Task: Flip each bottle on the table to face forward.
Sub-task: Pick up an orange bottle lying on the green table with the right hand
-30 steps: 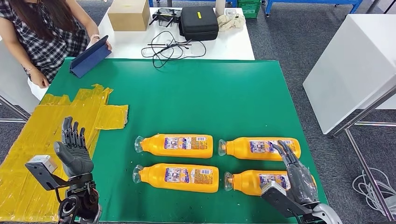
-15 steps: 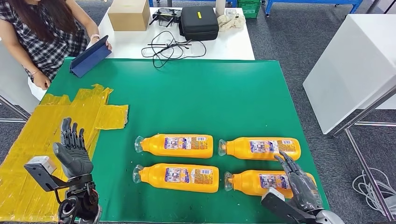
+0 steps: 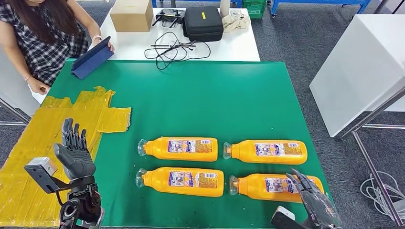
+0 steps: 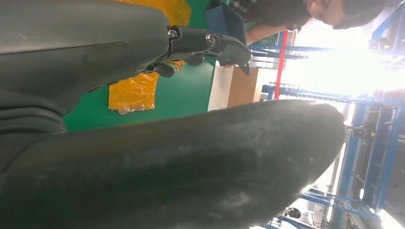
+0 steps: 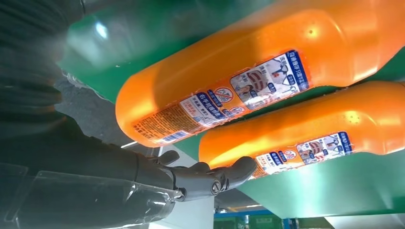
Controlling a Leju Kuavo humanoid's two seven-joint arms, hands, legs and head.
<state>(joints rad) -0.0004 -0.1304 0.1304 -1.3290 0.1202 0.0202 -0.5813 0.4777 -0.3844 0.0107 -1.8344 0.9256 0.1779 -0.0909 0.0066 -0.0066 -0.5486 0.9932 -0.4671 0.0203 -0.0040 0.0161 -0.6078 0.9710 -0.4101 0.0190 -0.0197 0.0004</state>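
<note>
Green table (image 3: pixel 215 105) — grey carpet floor (image 3: pixel 305 43) around.

left hand (image 3: pixel 74 153) raised, right hand (image 3: pixel 316 202) open

Four orange bottles (image 3: pixel 180 149), one cardboard box (image 3: pixel 132 14).

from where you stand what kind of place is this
Most likely a robotics lab or test workshop: a green work mat with staged orange bottles, a black equipment case and loose cables on a white table.
</note>
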